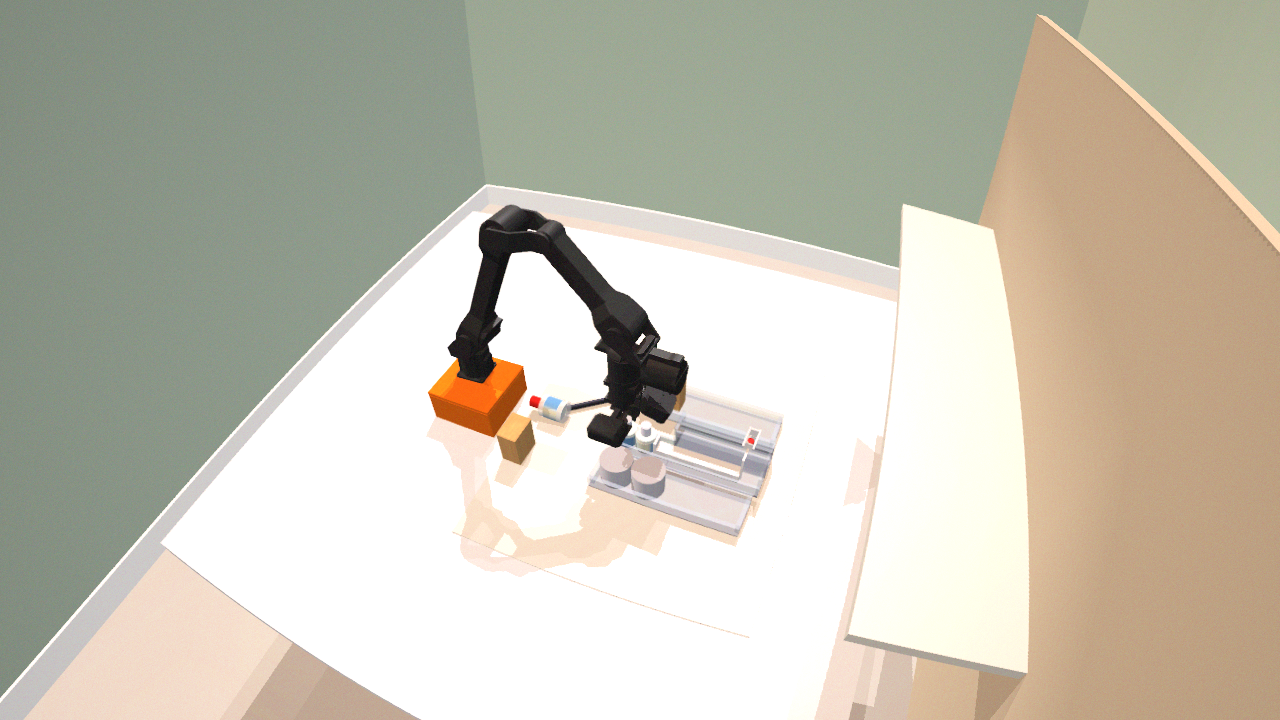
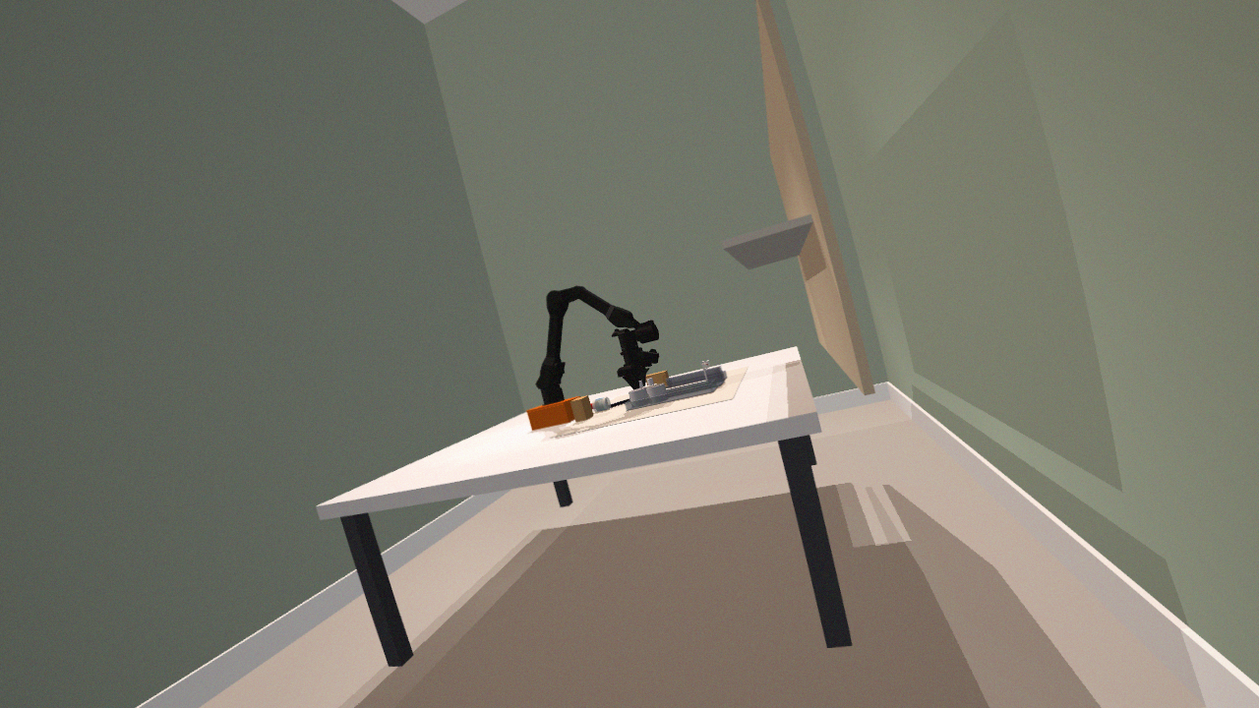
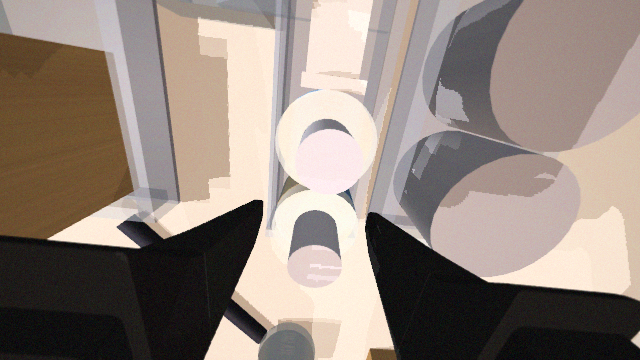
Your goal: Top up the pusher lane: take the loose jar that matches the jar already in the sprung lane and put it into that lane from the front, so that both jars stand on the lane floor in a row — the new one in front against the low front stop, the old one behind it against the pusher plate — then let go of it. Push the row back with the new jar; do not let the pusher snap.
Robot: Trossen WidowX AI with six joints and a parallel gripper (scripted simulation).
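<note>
The near white-capped jar (image 3: pixel 314 267) stands upright at the front end of the sprung lane (image 3: pixel 282 50) (image 1: pixel 707 469). The other jar (image 3: pixel 329 162) (image 1: pixel 644 438) stands directly behind it, between the lane walls. The two look close together or touching. My gripper (image 3: pixel 315 214) (image 1: pixel 633 420) (image 2: pixel 637 385) is open around the near jar, with a visible gap on each side of it. The low front stop and the jar bases are hidden. A pale strip (image 3: pixel 334 81) shows behind the rear jar; I cannot tell if it is the pusher plate.
Two grey-pink cylinders (image 1: pixel 615 466) (image 1: pixel 648 476) stand in the lane beside. A wooden block (image 3: pixel 60 125) is on the other side. A red-capped bottle (image 1: pixel 554 408) (image 2: pixel 602 403) lies near a dark rod (image 1: pixel 587 404). Another wooden block (image 1: pixel 516 438) stands near the orange base (image 1: pixel 474 402).
</note>
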